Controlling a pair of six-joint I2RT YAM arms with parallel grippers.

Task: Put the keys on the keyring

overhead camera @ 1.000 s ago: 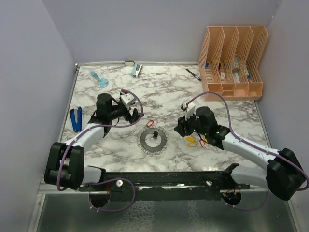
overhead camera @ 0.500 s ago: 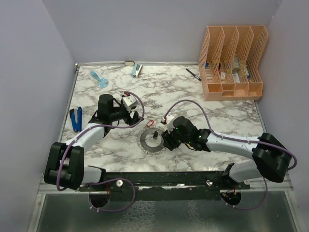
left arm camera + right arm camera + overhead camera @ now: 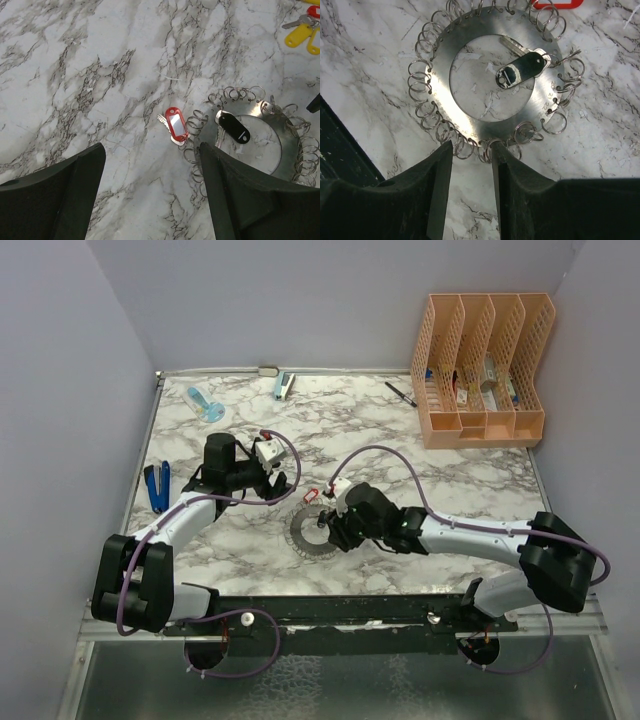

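Keyring (image 3: 439, 75) lies flat on the marble tabletop (image 3: 470, 475), its near rim directly ahead of the right claw (image 3: 472, 192). That claw's fingers stand a narrow gap apart with only bare marble between them. One of the small wire loops (image 3: 488, 148) on the rim sits right at the mouth of that gap. A black-tagged key (image 3: 520, 70) rests across the ring's hollow centre; whether it is threaded on a loop I cannot tell. The red-tagged key (image 3: 176, 124) lies beyond the ring from the right claw, touching the outer loops. It is straight ahead of the left claw (image 3: 150, 200), which hangs wide apart and empty above the tabletop. The tag's long axis runs roughly along the left claw's line of sight, so those fingers would close across its narrow width. The yellow-tagged keys (image 3: 299, 35) lie well apart, far ahead and to the right of the left claw, past the ring. In my judgement the left claw is the nearer one for the red key, while the right is placed to steady the ring.
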